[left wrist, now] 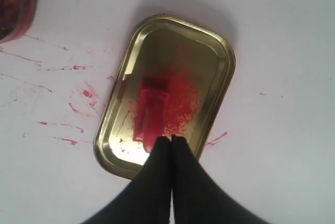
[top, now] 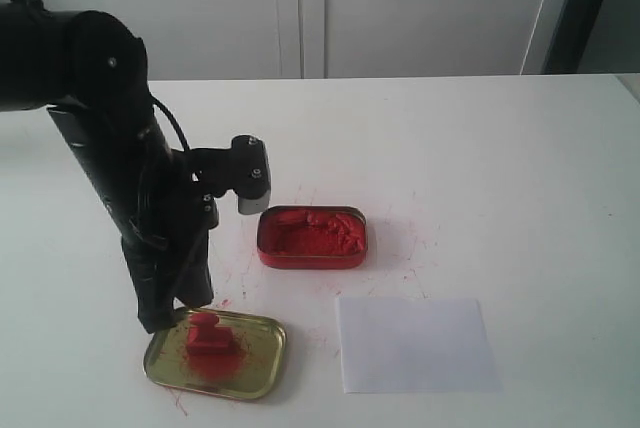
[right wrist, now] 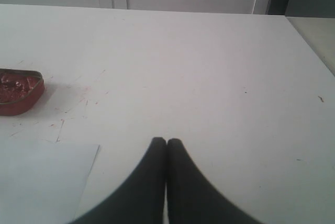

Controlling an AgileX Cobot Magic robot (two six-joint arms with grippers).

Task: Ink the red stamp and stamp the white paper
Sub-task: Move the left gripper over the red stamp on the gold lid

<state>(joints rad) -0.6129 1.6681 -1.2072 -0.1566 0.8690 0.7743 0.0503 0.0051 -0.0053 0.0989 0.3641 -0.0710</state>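
The left claw (left wrist: 171,140), fingers pressed together and empty, hovers above the upright red stamp (top: 206,332) (clearly the nearer arm).

no text, label, brand, number or sign can be read in any view. the white paper (top: 415,344) shows a plain face with no legible writing. the red marks (left wrist: 78,67) on the bench (top: 500,168) are loose streaks and smears, not letters or figures.
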